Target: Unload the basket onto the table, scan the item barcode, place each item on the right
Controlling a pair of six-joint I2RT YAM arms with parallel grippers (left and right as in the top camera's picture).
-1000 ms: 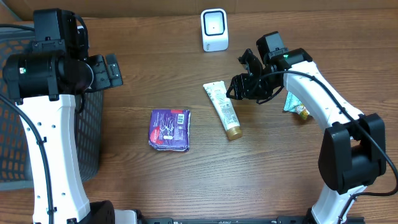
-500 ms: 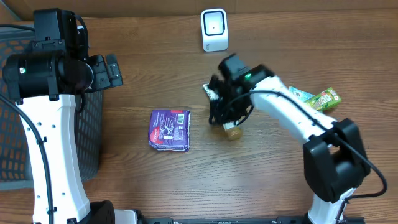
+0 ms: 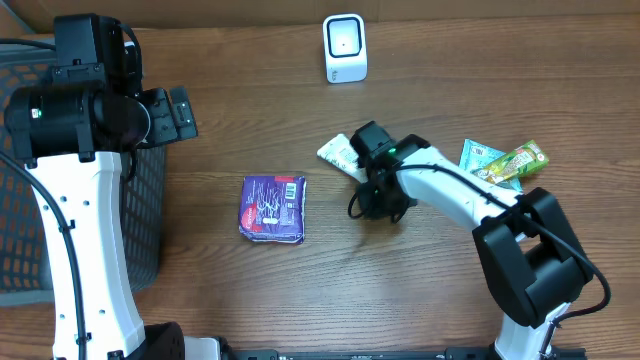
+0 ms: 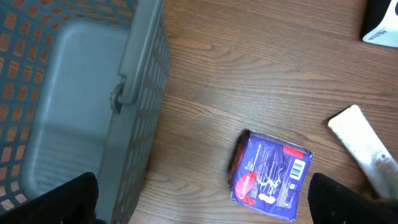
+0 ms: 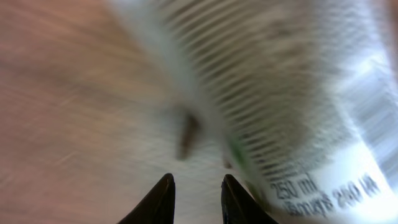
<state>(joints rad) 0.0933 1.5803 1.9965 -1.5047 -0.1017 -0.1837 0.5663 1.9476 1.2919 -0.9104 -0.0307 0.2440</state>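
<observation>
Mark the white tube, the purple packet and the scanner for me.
white tube (image 3: pixel 336 153): overhead view, on its flat crimped end.
purple packet (image 3: pixel 272 208): overhead view, on the middle of its printed top face.
scanner (image 3: pixel 345 42): overhead view, on the middle of its face.

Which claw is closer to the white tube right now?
Right. The right claw is at the white tube's lower end, covering it; the left claw hangs far to the left, by the basket.
</observation>
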